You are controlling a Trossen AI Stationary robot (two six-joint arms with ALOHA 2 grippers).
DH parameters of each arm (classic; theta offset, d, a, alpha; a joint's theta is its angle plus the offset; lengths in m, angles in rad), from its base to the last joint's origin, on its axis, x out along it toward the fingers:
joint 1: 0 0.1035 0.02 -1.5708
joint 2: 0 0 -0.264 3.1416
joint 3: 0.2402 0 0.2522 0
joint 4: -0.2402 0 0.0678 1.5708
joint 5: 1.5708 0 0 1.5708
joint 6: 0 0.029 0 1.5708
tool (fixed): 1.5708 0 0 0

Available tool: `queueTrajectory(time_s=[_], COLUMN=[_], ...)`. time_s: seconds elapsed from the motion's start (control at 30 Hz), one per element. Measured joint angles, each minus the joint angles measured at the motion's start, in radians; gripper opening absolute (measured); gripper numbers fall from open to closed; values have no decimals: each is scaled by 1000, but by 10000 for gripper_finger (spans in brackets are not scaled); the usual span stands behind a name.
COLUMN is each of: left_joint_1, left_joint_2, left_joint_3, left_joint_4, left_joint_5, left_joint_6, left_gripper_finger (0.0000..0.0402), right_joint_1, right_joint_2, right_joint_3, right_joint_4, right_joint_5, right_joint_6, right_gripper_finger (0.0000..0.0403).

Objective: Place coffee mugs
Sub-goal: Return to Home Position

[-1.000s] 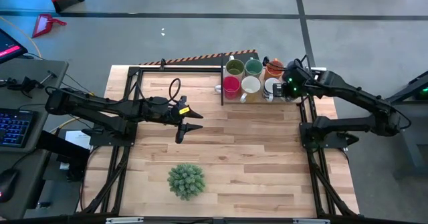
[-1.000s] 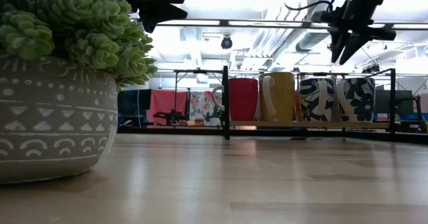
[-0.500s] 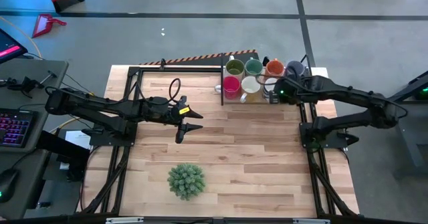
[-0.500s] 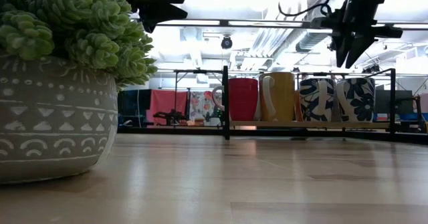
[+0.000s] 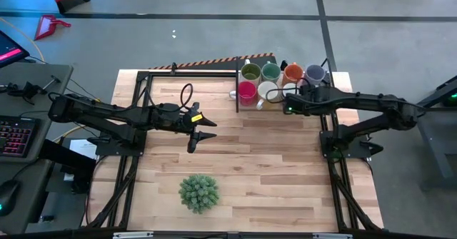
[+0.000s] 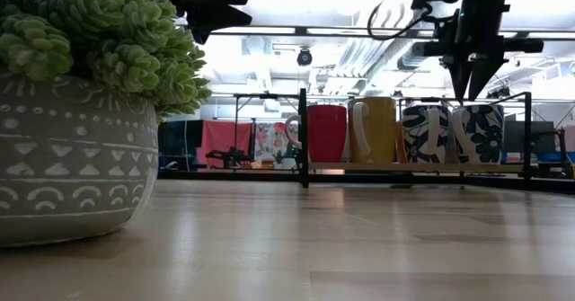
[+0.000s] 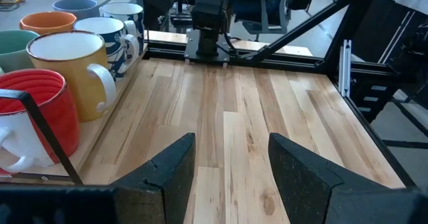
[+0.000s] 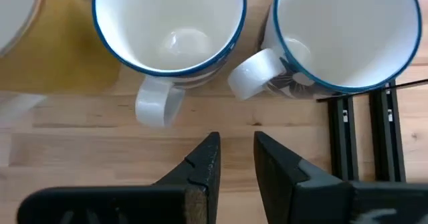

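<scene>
So the big light wooden table (image 5: 271, 168) fills most of the top-down shot, with a dark arm reaching in from each side. At the far edge, a bit right of centre, there's a low black metal shelf rack (image 5: 237, 89). A spiky green plant in a grey patterned pot (image 5: 198, 192) sits near the front edge, left of centre. All the round ceramic coffee mugs are on the rack in two rows. Far row, left to right: olive green mug (image 5: 250, 72), teal green mug (image 5: 270, 71), orange mug (image 5: 293, 73), blue-grey mug (image 5: 314, 73). Near row: red mug (image 6: 326, 132), yellow mug (image 6: 375, 130), then two white mugs with dark blue pattern (image 6: 426, 132). The right gripper (image 8: 235, 144) points down above the near side of those patterned two, touching neither, with just a narrow gap between its fingers and nothing in it. The left gripper (image 7: 232, 142) hangs over the table's left-middle, well apart from the rack, fingers spread fairly wide and empty.
</scene>
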Motion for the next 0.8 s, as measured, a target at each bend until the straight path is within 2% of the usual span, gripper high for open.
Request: queueTrajectory(time_s=[0.17, 0.8], left_joint_1=[0, 0], left_joint_2=[0, 0], left_joint_3=[0, 0], left_joint_4=[0, 0], left_joint_5=[0, 0], left_joint_6=[0, 0], left_gripper_finger=[179, 179], right_joint_1=[11, 12], right_joint_2=[45, 38], right_joint_3=[0, 0], right_joint_4=[1, -21], right_joint_5=[9, 81], right_joint_6=[-2, 60], right_gripper_finger=[66, 66])
